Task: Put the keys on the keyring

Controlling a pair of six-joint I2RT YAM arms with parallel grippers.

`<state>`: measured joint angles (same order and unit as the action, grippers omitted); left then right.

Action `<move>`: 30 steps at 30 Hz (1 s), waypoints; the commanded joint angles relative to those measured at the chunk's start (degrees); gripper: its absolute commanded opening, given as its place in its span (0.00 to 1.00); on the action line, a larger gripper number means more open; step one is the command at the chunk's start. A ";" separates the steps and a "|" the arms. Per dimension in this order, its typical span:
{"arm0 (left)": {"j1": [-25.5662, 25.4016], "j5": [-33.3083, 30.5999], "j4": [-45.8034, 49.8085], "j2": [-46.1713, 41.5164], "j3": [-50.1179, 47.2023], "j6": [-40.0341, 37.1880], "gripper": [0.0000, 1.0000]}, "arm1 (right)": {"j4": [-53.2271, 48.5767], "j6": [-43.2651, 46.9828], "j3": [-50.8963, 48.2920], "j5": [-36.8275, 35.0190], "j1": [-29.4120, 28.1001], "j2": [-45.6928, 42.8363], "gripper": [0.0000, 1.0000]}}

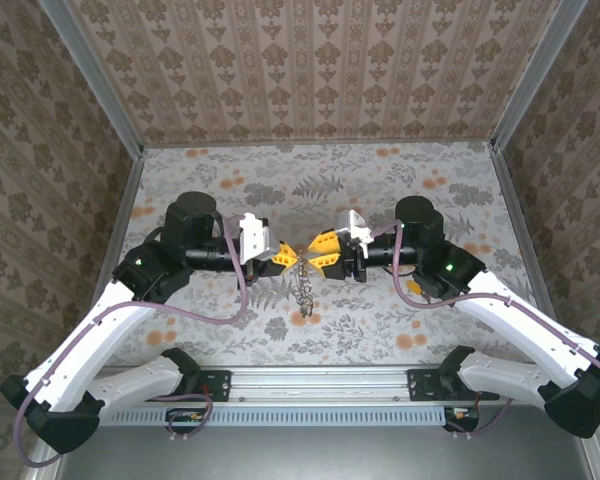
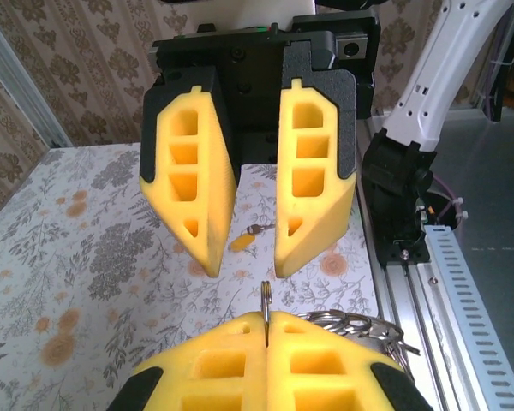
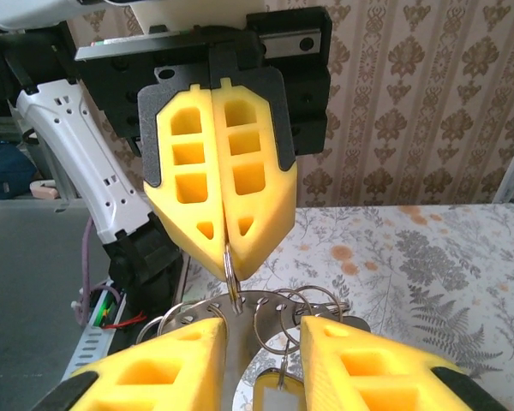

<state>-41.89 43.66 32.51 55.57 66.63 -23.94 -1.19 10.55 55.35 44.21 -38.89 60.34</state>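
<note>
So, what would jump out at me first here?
Two grippers with chunky yellow fingers face each other above the middle of the flowered table. The left gripper is pinched shut on a thin ring of the keyring, whose chain of rings dangles below, while the right gripper stands open opposite. A tiny yellow-headed key lies on the table nearby.

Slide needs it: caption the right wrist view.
Shut left gripper holds the keyring, hanging into the open right gripper.
</note>
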 commanded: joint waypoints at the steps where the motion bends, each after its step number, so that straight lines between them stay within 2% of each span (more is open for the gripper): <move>1: -0.65 -1.48 2.59 0.93 2.43 -3.51 0.00 | 0.13 -0.02 -0.26 2.52 -0.24 0.40 0.31; 11: -1.07 -1.33 1.76 2.79 2.71 -2.92 0.00 | -0.14 0.50 -0.06 3.51 -0.81 2.24 0.29; 18: -1.47 -1.17 1.94 3.45 3.11 -3.04 0.00 | -2.32 2.60 0.12 1.44 -1.27 2.50 0.29; 23: -1.71 -1.12 2.20 3.58 3.33 -3.08 0.00 | -2.24 3.41 0.70 1.26 -1.44 3.27 0.11; 27: -1.70 -1.12 2.12 3.49 3.37 -2.95 0.00 | -3.41 4.42 1.09 0.80 -1.69 3.56 0.00; 30: -1.70 -1.22 1.92 3.49 3.33 -2.61 0.00 | -3.83 5.04 0.93 0.21 -1.67 3.07 0.00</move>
<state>-43.13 41.45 36.18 59.31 67.29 -25.76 -3.16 14.02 55.37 45.34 -40.10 63.22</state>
